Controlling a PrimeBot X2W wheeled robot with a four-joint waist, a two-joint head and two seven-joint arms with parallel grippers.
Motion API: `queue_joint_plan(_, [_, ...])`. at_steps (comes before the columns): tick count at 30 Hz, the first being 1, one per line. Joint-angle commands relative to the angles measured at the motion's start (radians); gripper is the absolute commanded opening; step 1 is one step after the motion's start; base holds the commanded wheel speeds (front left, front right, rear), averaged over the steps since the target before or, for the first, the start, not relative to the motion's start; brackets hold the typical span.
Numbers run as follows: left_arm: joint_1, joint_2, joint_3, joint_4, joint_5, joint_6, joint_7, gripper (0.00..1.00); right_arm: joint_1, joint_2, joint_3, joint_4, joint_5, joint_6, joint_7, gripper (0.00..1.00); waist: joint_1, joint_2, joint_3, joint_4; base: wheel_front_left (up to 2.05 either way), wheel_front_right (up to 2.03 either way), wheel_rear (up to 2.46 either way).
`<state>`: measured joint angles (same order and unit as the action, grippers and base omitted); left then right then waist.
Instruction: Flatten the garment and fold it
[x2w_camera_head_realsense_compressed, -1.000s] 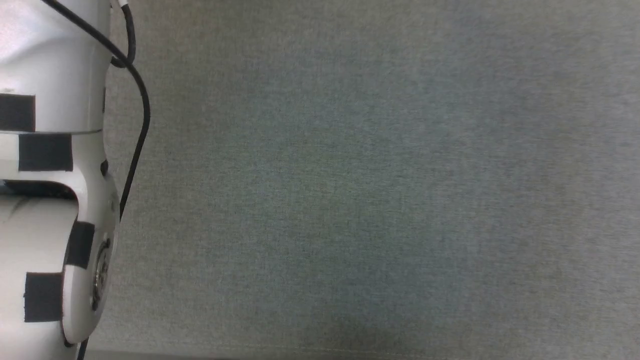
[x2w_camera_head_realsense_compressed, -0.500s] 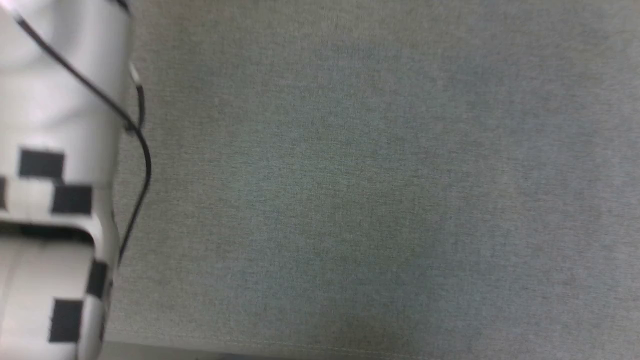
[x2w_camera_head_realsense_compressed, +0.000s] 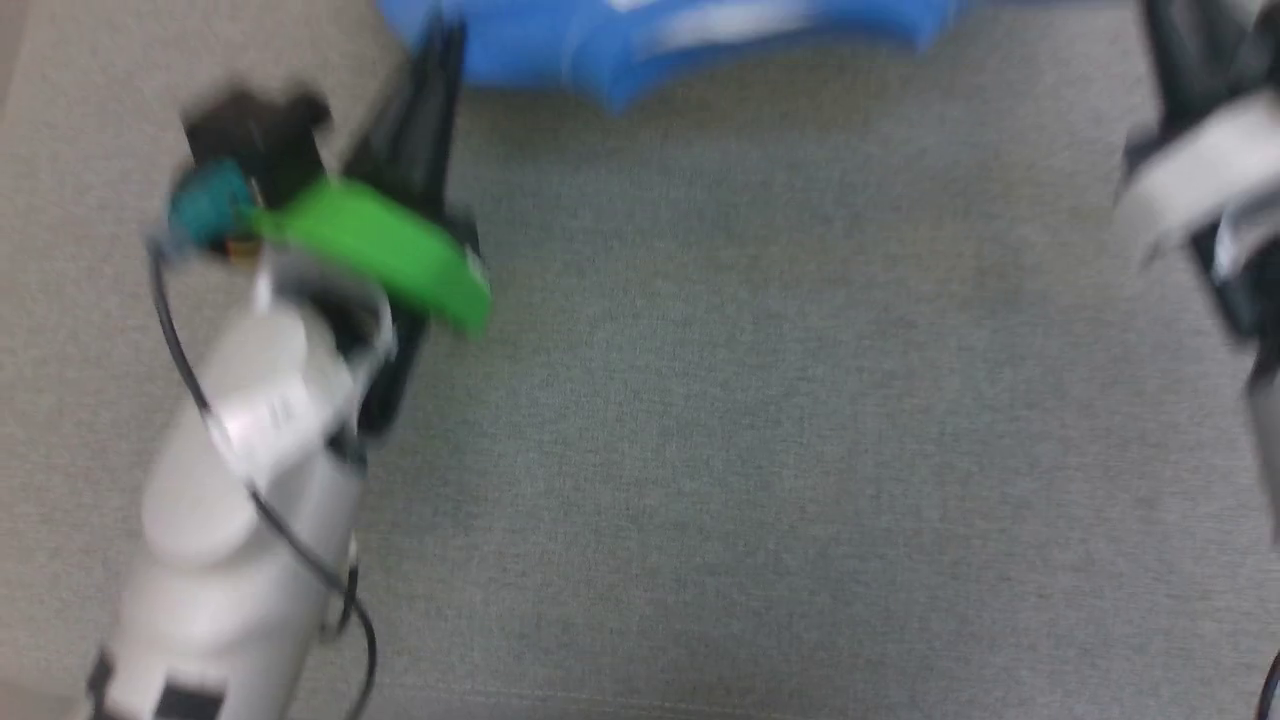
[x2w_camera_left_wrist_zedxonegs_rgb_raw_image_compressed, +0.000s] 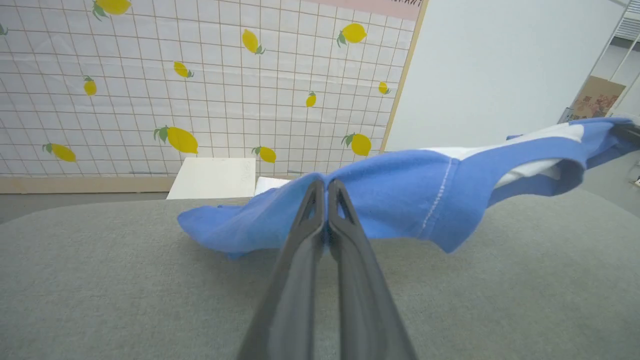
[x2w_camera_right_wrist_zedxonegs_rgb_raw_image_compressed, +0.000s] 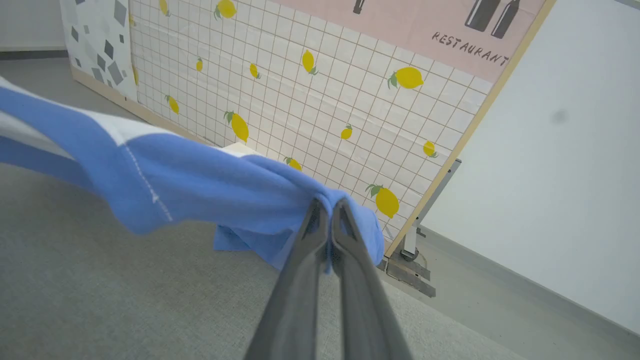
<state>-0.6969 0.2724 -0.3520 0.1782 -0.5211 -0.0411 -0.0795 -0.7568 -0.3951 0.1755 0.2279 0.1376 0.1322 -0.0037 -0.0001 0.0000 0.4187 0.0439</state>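
In the left wrist view, a grey cloth-covered table (x2w_camera_left_wrist_zedxonegs_rgb_raw_image_compressed: 125, 280) lay in the near part. Behind it stood a tiled wall with yellow lemons (x2w_camera_left_wrist_zedxonegs_rgb_raw_image_compressed: 200, 85), with a plain white wall (x2w_camera_left_wrist_zedxonegs_rgb_raw_image_compressed: 500, 70) to its right. A white box (x2w_camera_left_wrist_zedxonegs_rgb_raw_image_compressed: 212, 177) stood at the foot of the tiles. The left gripper (x2w_camera_left_wrist_zedxonegs_rgb_raw_image_compressed: 326, 187) had its two fingers (x2w_camera_left_wrist_zedxonegs_rgb_raw_image_compressed: 295, 270) pressed together on a blue edge of the T-shirt (x2w_camera_left_wrist_zedxonegs_rgb_raw_image_compressed: 400, 200). The shirt stretched away to the right, mostly lifted off the table, and a white strip showed in the blue.

In the right wrist view, the same grey table lay below. The lemon wall carried a pink sign (x2w_camera_right_wrist_zedxonegs_rgb_raw_image_compressed: 450, 30) with the word RESTAURANT, and a grey floor (x2w_camera_right_wrist_zedxonegs_rgb_raw_image_compressed: 500, 310) ran along the white wall. The right gripper (x2w_camera_right_wrist_zedxonegs_rgb_raw_image_compressed: 329, 206) was clamped tight on another blue bunch of the shirt, which stretched to the left above the table.

The head view was blurred. The blue shirt hung above the grey table at the top edge of the picture. The dark fingers of the left gripper reached up to it at the left, and the right gripper stood in the far right corner. A green part (x2w_camera_head_realsense_compressed: 380, 250) sat on the left arm.
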Motion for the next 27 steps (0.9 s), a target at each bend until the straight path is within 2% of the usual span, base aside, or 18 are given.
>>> queue_joint_plan(1, [0.060,0.022,-0.002,-0.039,0.016,0.026,0.005,0.00,0.071,0.014,-0.022,-0.050,0.006,-0.002,0.016,0.00,0.0001,0.0000,-0.063,-0.009,0.00,0.00,0.00])
queue_joint_plan(6, [0.270,0.042,-0.015,-0.174,0.034,0.108,0.022,0.00,0.324,0.074,-0.098,-0.217,0.000,-0.002,0.072,0.00,0.0001,0.0000,-0.134,-0.011,0.00,0.00,0.00])
queue_joint_plan(12, [0.470,0.061,-0.013,-0.256,0.033,0.178,0.020,0.00,0.537,0.149,-0.168,-0.339,-0.015,-0.002,0.105,0.00,0.0001,0.0000,-0.197,-0.019,0.00,0.00,0.00])
queue_joint_plan(19, [0.627,0.061,-0.045,-0.285,0.035,0.216,0.015,0.00,0.708,0.199,-0.212,-0.417,-0.037,-0.002,0.131,0.00,0.0001,0.0000,-0.262,-0.019,0.00,0.00,0.00])
queue_joint_plan(27, [0.737,0.076,-0.083,-0.320,0.025,0.233,0.062,0.00,0.877,0.246,-0.247,-0.484,-0.040,-0.002,0.182,0.00,0.0001,0.0000,-0.321,-0.010,0.00,0.00,0.00])
